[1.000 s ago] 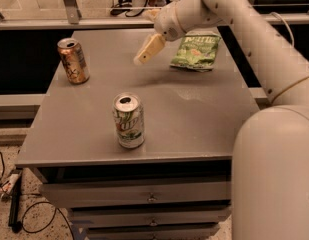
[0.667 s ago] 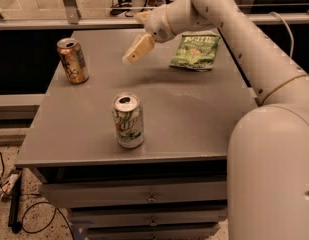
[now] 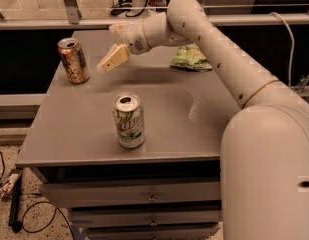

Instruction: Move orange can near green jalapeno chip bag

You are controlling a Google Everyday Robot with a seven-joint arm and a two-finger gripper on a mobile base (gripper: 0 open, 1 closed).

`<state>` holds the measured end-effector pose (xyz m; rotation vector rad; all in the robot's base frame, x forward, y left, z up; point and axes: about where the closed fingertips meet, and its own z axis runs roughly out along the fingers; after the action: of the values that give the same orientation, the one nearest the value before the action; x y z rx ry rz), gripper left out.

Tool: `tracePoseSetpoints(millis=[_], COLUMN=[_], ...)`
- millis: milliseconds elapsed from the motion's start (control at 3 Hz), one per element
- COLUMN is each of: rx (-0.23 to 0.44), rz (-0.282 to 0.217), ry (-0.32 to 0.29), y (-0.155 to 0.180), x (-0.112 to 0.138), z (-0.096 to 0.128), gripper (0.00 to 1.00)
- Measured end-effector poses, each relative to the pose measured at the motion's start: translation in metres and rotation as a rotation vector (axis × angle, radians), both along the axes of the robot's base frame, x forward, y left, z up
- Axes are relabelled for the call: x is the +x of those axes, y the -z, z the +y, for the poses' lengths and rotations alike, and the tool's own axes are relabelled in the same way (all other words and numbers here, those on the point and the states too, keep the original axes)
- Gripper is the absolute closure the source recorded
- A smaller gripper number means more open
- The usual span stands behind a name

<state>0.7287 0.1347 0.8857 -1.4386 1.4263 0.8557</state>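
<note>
The orange can (image 3: pixel 73 60) stands upright at the back left corner of the grey table (image 3: pixel 84 134), its long axis vertical and its silver top facing straight up, with the dark drinking hole showing in the lid; what is inside cannot be seen. The gripper (image 3: pixel 113 59) hangs in the air just to the right of the can, above the table's rear part, tilted down and to the left towards it but apart from it. It carries nothing that can be seen, and whether it is open or closed cannot be told from this angle. The white arm (image 3: pixel 229 64) reaches in from the right, crossing over the back of the table. Behind and under the arm, at the back right, the green jalapeno chip bag (image 3: pixel 190 58) lies flat on the surface, partly hidden by the arm and well apart from the orange can. A white can with green lettering (image 3: pixel 129 120) stands upright near the middle front of the table, top up, between neither of the other two things. Below the tabletop, the drawers (image 3: pixel 144 196) are shut.
</note>
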Motion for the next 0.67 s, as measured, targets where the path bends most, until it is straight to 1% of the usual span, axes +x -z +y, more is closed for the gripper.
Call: tracePoseSetpoints(millis=[333, 667], rx=[0.056, 0.095], rz=[0.031, 0.080], ry=[-0.063, -0.113], y=[-0.001, -0.002], x=[-0.017, -0.039], z=[0.034, 0.057], gripper=[0.00, 0.00])
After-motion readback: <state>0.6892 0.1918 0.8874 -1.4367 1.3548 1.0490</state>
